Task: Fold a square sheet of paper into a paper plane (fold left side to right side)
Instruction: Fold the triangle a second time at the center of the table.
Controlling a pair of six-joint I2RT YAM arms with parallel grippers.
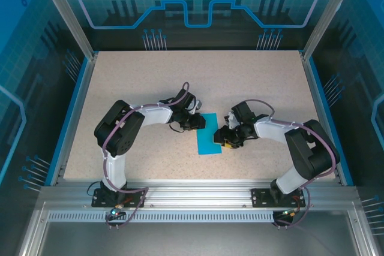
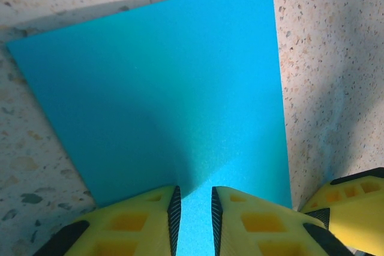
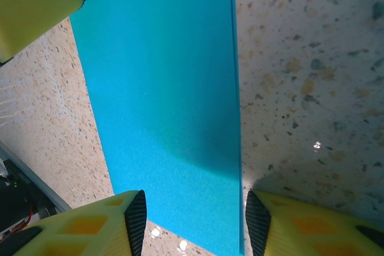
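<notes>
The paper lies mid-desk as a narrow strip between both arms. The left end effector has its jaws only narrowly parted over the near edge, and I cannot tell if it is grasping. The right end effector is released, straddling the strip's end. The flap looks slightly raised, so it may spring back or slide, skewing the crease.

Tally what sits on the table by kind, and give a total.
teal paper sheet: 1
yellow-fingered grippers, left gripper and right gripper: 2
Total: 3
</notes>
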